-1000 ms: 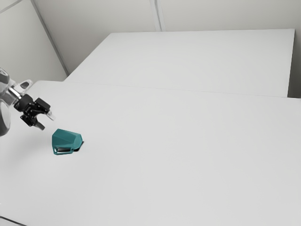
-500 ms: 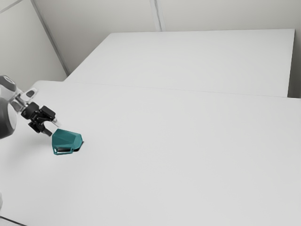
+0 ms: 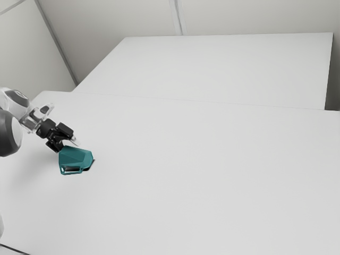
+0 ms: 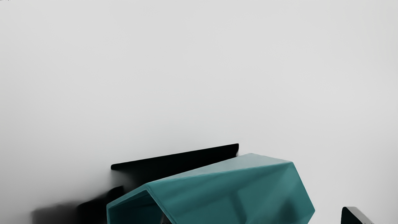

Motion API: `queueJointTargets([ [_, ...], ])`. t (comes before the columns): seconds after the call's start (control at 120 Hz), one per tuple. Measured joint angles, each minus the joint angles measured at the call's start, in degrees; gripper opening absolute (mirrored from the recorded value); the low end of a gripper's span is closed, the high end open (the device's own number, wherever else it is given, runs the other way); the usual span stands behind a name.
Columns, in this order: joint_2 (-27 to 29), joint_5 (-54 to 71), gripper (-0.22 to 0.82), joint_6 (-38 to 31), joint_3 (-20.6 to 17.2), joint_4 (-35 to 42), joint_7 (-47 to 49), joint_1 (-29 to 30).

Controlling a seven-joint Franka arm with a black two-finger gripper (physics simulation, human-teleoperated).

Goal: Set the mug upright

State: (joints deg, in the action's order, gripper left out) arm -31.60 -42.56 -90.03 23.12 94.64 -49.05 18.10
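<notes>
A broad, smooth white tabletop is spreading across the foreground, and a flat white rectangular surface is lying beyond it. Plain pale grey walls are rising behind, with a narrow light-grey vertical strip running down them. A dark slanting seam is crossing toward the exterior view's left. Soft, diffuse light is falling over everything.

The teal faceted mug looks smooth, faintly glossy (plastic or ceramic, unclear); the flat white table, smooth, matt.
</notes>
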Motion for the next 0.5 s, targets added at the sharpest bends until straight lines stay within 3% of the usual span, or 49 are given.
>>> queueJointTargets([
  [0.092,0.0,-0.1,0.44,-0.1,0.0,0.0,-0.5,0.0],
  [0.217,0.1,-0.7,0.17,-0.1,0.0,0.1,-1.2,0.0],
  [0.325,0.2,-1.1,0.05,-0.3,0.0,0.2,-1.7,0.0],
  [0.5,0.9,-1.3,-0.08,-0.6,-0.5,-0.5,-2.1,-0.1],
])
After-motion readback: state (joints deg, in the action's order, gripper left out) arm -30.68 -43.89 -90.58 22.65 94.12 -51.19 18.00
